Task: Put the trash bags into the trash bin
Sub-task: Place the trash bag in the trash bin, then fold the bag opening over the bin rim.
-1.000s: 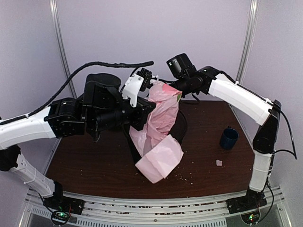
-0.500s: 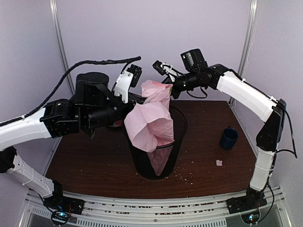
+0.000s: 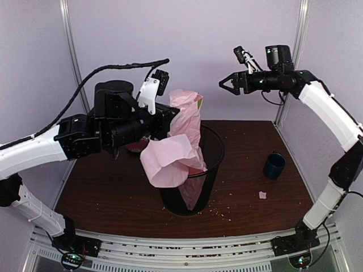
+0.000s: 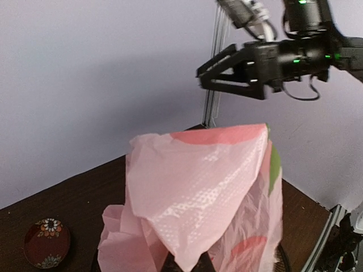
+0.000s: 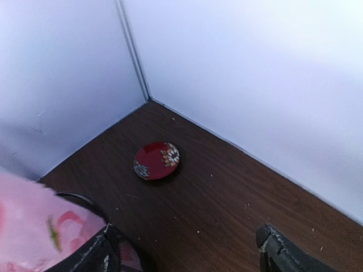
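Observation:
The pale-pink trash bag (image 3: 180, 141) with red prints hangs partly inside the black wire-mesh trash bin (image 3: 209, 180). A crumpled fold bulges over the bin's left rim and the bag's top stands high above it. My left gripper (image 3: 172, 120) is shut on the bag's upper part; in the left wrist view the bag (image 4: 204, 187) covers all but the fingertips (image 4: 170, 265). My right gripper (image 3: 228, 85) is open and empty, raised up and to the right of the bag. In the right wrist view the bag (image 5: 31, 226) sits at the lower left.
A dark-blue mug (image 3: 274, 165) stands right of the bin, with a small white scrap (image 3: 262, 195) in front of it. A red flowered plate (image 5: 157, 160) lies at the back left of the table. Crumbs are scattered on the brown tabletop (image 3: 249, 215).
The bag's lower part went from hanging outside the bin to inside it. My right gripper moved away from the bag's top, up and right. My left gripper kept its hold.

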Controlling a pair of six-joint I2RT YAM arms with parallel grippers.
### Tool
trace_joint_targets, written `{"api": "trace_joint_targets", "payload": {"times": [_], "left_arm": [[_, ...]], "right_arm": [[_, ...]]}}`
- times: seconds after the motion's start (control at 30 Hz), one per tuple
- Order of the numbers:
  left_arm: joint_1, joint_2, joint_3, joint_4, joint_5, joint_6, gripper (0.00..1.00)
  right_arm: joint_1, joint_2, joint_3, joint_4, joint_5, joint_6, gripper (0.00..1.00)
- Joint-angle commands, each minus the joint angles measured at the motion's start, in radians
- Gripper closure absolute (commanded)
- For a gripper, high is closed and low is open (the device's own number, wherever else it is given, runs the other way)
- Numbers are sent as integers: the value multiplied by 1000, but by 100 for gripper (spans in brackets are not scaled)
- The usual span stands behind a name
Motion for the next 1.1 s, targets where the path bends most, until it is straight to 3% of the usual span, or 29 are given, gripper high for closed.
{"api": "trace_joint_targets", "payload": {"times": [0.0,0.07,0.17,0.37,0.53,0.8,0.9,1.0,1.07], "left_arm": [[73,76,75,-20,-27,-34,100],[103,102,83,-27,-4,-57,100],[125,126,95,-16,12,-64,100],[127,184,138,-35,31,-85,100],[127,194,154,-55,29,-92,100],[128,190,208,-112,7,-58,100],[129,175,198,-132,-7,-46,100],[134,162,184,-140,-2,-43,100],[134,156,181,-141,5,-43,100]], "right_arm": [[36,-235,-108,10,-234,-119,17],[95,-318,-163,-63,-290,-272,13],[295,-377,-181,-176,-77,-435,1],[513,-284,-78,-240,180,-510,0],[538,-249,-84,-198,222,-536,4],[540,-341,-197,-105,232,-556,37],[539,-388,-254,-73,253,-545,36],[540,-422,-284,-26,248,-516,21],[541,-414,-262,-16,236,-499,21]]}}
